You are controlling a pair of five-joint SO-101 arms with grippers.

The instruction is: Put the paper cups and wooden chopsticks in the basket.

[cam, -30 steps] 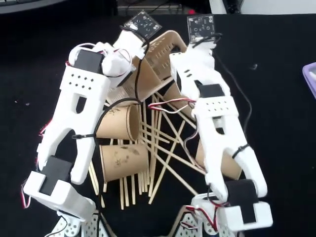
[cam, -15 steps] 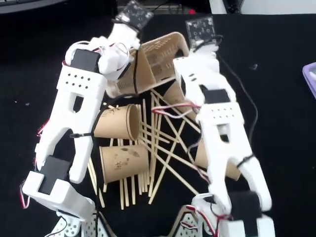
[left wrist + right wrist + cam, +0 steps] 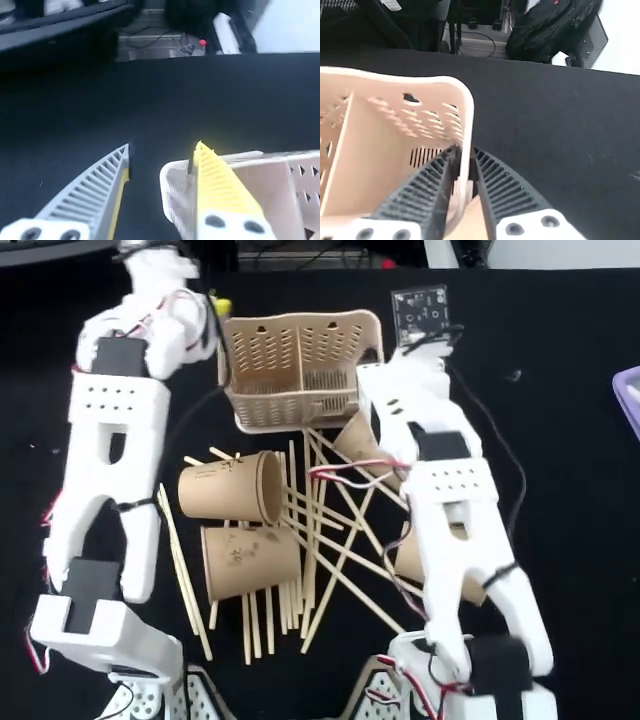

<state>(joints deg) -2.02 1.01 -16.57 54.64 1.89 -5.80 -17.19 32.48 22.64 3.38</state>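
The tan slotted basket (image 3: 298,368) stands at the back of the black table, its opening toward the high camera. My right gripper (image 3: 464,152) is shut on the basket's (image 3: 380,135) right-hand rim. My left gripper (image 3: 162,147) is open beside the basket's left corner (image 3: 175,185), with its yellow finger (image 3: 215,195) by the rim. Two paper cups (image 3: 228,490) (image 3: 250,560) lie on their sides in front of the basket. Two more cups (image 3: 360,440) (image 3: 440,575) are partly hidden under the right arm. Several wooden chopsticks (image 3: 325,540) lie scattered among them.
A purple object (image 3: 630,400) sits at the table's right edge. Both arm bases stand at the front edge. Bare black table lies to the far left and right of the pile.
The left arm has swung left and back, away from the basket, with its gripper now open. The basket has dropped from its raised tilt and shows its inside. The right gripper has shut on the rim.
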